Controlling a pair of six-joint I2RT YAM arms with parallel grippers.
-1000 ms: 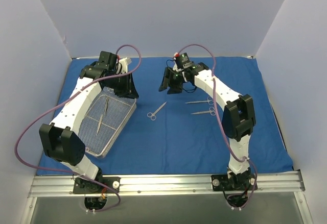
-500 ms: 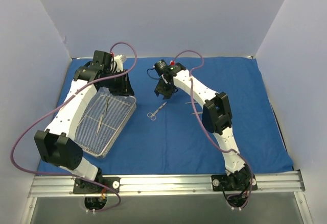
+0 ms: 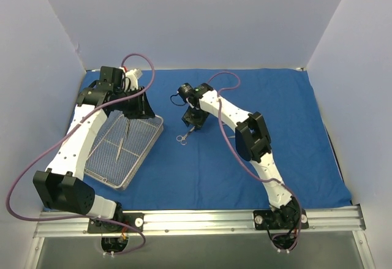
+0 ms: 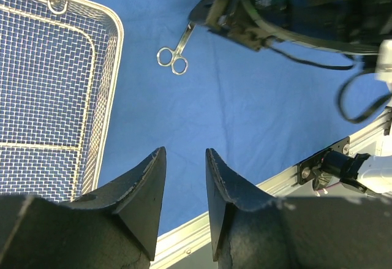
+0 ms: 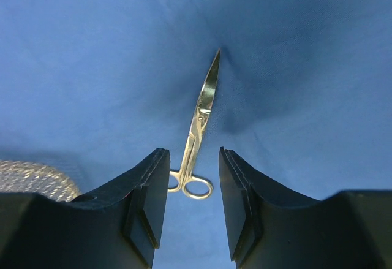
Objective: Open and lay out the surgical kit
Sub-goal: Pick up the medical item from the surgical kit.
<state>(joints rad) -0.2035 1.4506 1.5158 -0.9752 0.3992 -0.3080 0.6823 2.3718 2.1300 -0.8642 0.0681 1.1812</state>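
The royal-blue cloth wrap lies spread flat over the table. The silver wire-mesh tray stands on its left part with two thin steel instruments inside. A pair of steel scissors lies on the cloth just right of the tray. My right gripper is open and empty, low over the scissors' blades; in the right wrist view the scissors lie between its fingers. My left gripper is open and empty above the tray's far corner. The left wrist view shows the tray and the scissors.
White walls close in the left, back and right. A metal rail runs along the near edge with both arm bases on it. My right arm stretches over the middle of the cloth and hides what lies beneath it.
My right gripper has swung left and down from the back middle to just over the scissors. My left arm has drawn a little to the left. Two instruments seen earlier are now hidden under the right arm.
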